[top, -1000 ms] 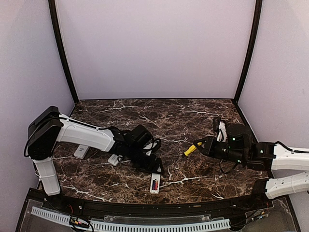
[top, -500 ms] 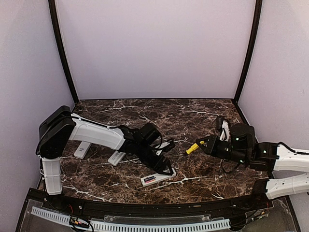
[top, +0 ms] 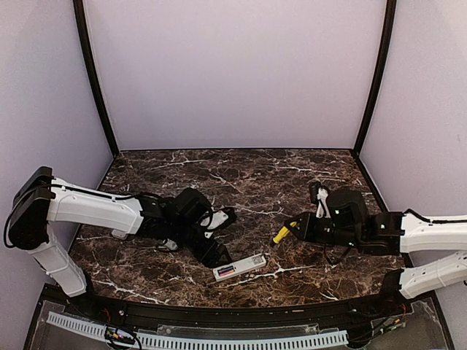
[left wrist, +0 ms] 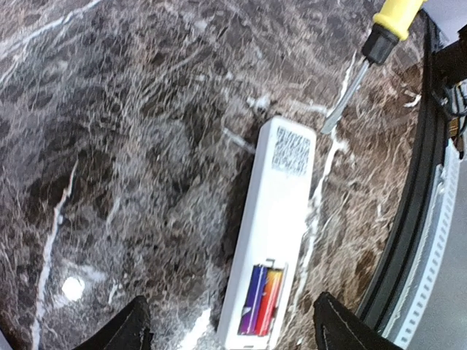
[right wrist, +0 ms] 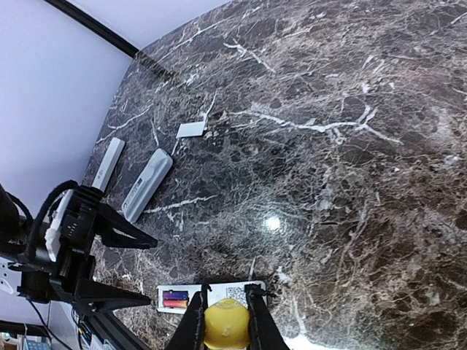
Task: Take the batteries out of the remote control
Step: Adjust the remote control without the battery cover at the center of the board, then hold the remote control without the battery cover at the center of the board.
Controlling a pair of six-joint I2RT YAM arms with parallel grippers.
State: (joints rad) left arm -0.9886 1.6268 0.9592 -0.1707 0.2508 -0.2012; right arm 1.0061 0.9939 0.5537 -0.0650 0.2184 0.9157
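The white remote control (top: 241,267) lies near the front edge with its back up and its compartment uncovered. Two batteries, one blue and one orange-red (top: 225,270) (left wrist: 260,300) (right wrist: 175,298), sit side by side inside it. My left gripper (top: 222,237) (left wrist: 233,324) is open, its fingertips on either side of the remote's battery end (left wrist: 273,219) without touching it. My right gripper (top: 295,227) (right wrist: 224,324) is shut on a yellow-handled screwdriver (top: 280,233) (left wrist: 394,16). The blade tip (left wrist: 326,129) lies just beside the remote's far end (right wrist: 232,291).
Two more white remotes (right wrist: 106,164) (right wrist: 146,184) lie at the left behind my left arm. A small white cover plate (right wrist: 191,130) rests further back. The black front rail (left wrist: 416,219) runs close along the remote.
The remote went from pointing away to lying crosswise. My left arm drew back to the left and its jaws stand wider. My right gripper carried the screwdriver down toward the remote.
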